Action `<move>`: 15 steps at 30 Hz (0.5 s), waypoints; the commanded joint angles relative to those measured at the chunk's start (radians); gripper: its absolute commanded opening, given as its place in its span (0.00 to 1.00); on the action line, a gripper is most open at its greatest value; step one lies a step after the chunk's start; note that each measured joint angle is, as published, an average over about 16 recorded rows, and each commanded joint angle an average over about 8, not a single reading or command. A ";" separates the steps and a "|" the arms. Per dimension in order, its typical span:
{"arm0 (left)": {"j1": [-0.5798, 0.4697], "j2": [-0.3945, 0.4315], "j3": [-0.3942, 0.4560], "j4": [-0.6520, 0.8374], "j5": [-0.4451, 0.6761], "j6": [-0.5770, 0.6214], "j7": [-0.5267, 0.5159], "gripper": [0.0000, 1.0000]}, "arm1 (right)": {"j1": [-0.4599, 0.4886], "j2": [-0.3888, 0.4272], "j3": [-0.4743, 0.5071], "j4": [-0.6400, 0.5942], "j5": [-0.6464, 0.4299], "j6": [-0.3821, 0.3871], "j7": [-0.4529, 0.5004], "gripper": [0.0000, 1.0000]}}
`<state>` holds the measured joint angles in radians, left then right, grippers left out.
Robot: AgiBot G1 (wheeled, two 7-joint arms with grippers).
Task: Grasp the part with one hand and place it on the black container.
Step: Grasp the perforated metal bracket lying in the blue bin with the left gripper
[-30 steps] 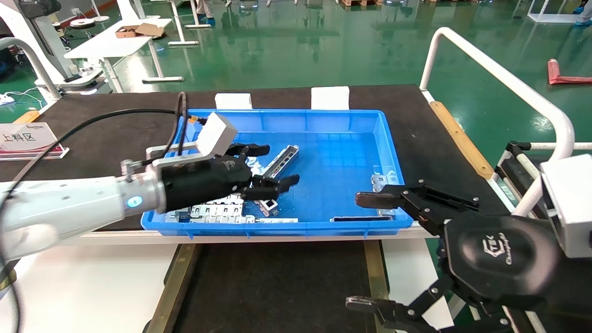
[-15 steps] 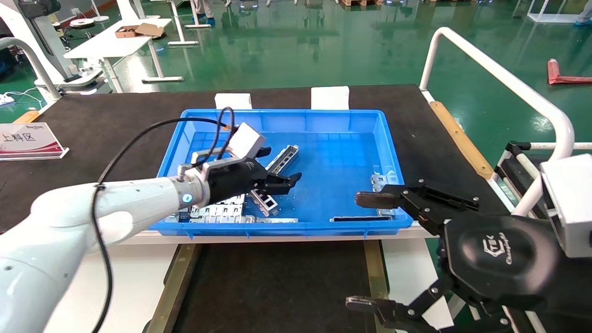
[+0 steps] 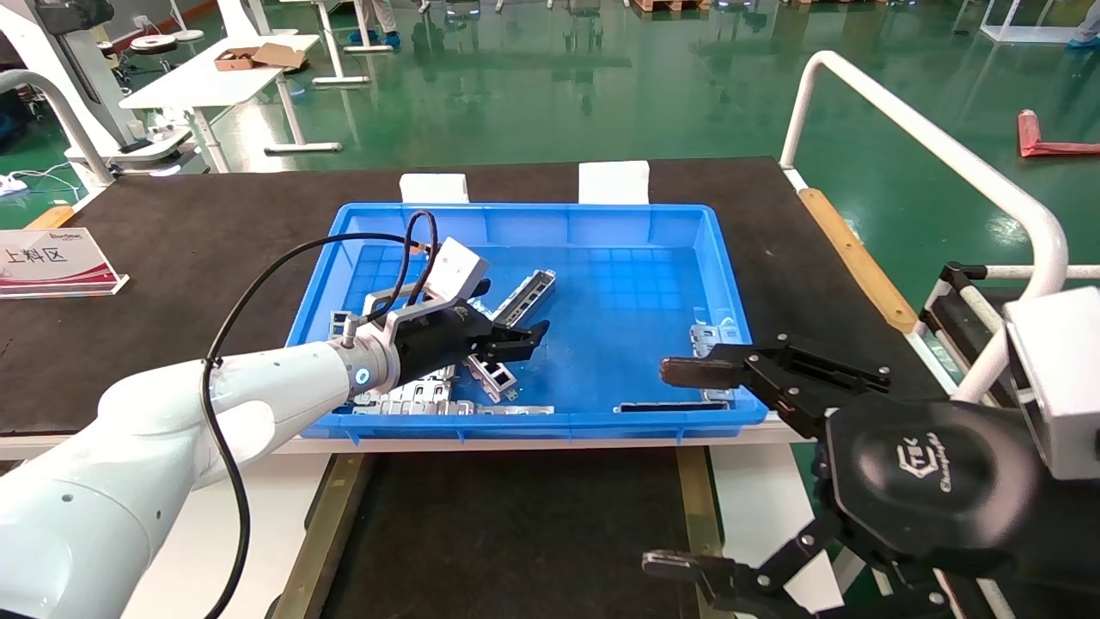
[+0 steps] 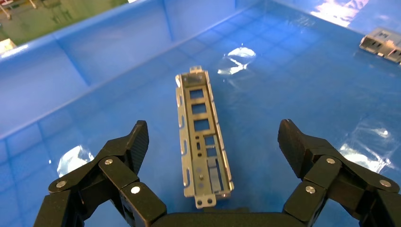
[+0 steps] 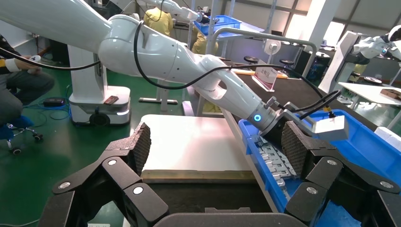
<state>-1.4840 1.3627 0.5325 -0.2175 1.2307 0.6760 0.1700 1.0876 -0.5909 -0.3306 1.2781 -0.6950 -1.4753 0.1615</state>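
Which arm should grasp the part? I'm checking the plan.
Left, likely. The left gripper is open above the blue bin, not yet around the part. The right gripper waits open outside the bin.

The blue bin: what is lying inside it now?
Inside the blue bin lie the part beyond the open left gripper's fingertips, slotted plates and a small bracket. The arm covers some of the plates.

It was a factory-style robotics workshop: a glossy green floor (image 3: 533, 94), white workbenches (image 3: 206, 82), a blue parts bin (image 3: 593, 225) holding stamped metal pieces, and another white robot arm (image 5: 156, 52) nearby.
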 commanded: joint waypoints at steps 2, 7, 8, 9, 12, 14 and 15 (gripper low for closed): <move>0.008 0.001 0.012 0.000 -0.016 -0.014 0.003 0.00 | 0.000 0.000 0.000 0.000 0.000 0.000 0.000 0.00; 0.014 0.001 0.036 -0.003 -0.040 -0.025 -0.004 0.00 | 0.000 0.000 0.000 0.000 0.000 0.000 0.000 0.00; 0.015 0.001 0.041 -0.003 -0.045 -0.027 -0.006 0.00 | 0.000 0.000 0.000 0.000 0.000 0.000 0.000 0.00; 0.016 0.000 0.045 -0.003 -0.050 -0.029 -0.008 0.00 | 0.000 0.000 0.000 0.000 0.000 0.000 0.000 0.00; 0.018 0.000 0.058 -0.005 -0.066 -0.034 -0.014 0.00 | 0.000 0.000 0.000 0.000 0.000 0.000 0.000 0.00; 0.020 0.000 0.066 -0.005 -0.076 -0.039 -0.017 0.00 | 0.000 0.000 0.000 0.000 0.000 0.000 0.000 0.00; 0.021 0.000 0.071 -0.006 -0.080 -0.041 -0.018 0.00 | 0.000 0.000 0.000 0.000 0.000 0.000 0.000 0.00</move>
<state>-1.4633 1.3626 0.6037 -0.2232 1.1517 0.6364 0.1524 1.0877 -0.5907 -0.3311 1.2781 -0.6947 -1.4752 0.1613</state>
